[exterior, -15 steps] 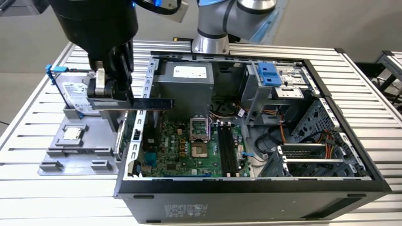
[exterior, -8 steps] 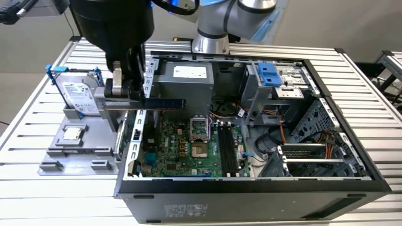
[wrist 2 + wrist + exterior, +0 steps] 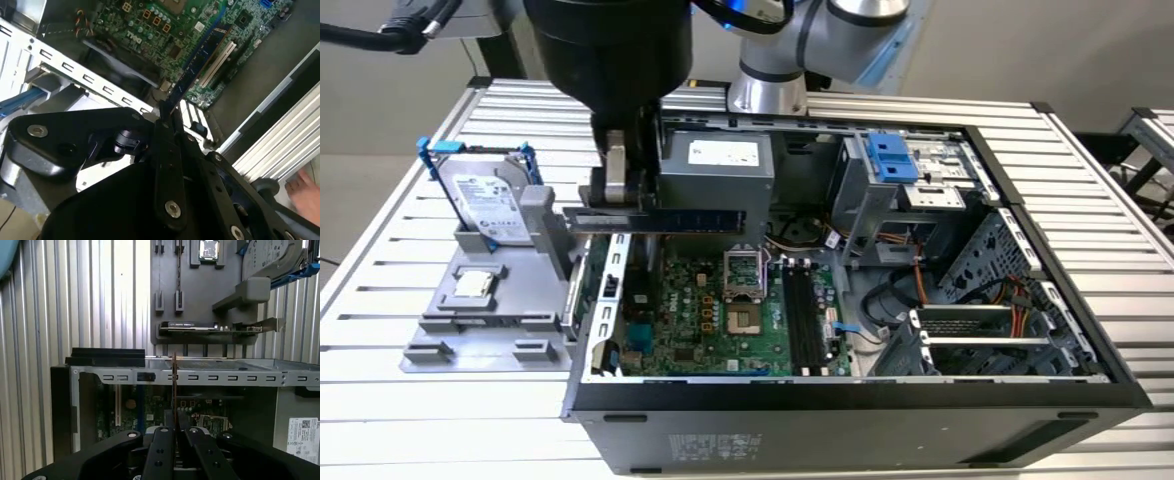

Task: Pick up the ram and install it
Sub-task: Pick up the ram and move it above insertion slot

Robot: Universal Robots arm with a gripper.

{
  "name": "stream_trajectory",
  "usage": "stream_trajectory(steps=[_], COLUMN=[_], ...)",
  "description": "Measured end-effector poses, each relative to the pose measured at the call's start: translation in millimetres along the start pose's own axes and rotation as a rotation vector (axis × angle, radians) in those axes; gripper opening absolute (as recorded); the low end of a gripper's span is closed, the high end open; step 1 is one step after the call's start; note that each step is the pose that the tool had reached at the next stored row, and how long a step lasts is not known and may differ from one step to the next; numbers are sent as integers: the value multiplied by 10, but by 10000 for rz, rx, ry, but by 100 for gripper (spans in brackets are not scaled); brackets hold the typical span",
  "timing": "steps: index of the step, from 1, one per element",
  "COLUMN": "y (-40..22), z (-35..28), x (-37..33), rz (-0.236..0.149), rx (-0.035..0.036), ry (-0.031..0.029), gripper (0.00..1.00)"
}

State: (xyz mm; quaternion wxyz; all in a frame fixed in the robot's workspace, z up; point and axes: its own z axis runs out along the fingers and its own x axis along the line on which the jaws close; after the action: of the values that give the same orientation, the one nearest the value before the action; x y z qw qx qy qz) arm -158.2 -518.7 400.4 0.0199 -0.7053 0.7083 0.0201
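Note:
The ram [image 3: 678, 218], a thin dark stick, hangs level above the case wall on the exterior view's left. It reaches from over the grey fixture to over the motherboard [image 3: 720, 320]. My gripper [image 3: 616, 200] is shut on the stick near its end on that side. In both wrist views the ram [image 3: 197, 62] [image 3: 174, 385] juts edge-on out of the shut fingers [image 3: 172, 150] [image 3: 162, 450]. The long black memory slots [image 3: 803, 318] lie lower and toward the exterior view's right, apart from the stick.
An open computer case [image 3: 854, 410] lies on the slatted table [image 3: 400, 300]. A grey fixture [image 3: 487, 320] beside it carries a hard drive in a blue bracket [image 3: 491, 205], a processor [image 3: 209, 249] and an upright card [image 3: 195, 327]. A person's bare skin shows beyond the table's edge.

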Motion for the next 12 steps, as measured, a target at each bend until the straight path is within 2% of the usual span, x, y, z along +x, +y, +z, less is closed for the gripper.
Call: stream_trajectory(steps=[12], y=[-339], z=[-6], x=[-2], rz=[0], rx=[0], ry=[0], gripper=[0])
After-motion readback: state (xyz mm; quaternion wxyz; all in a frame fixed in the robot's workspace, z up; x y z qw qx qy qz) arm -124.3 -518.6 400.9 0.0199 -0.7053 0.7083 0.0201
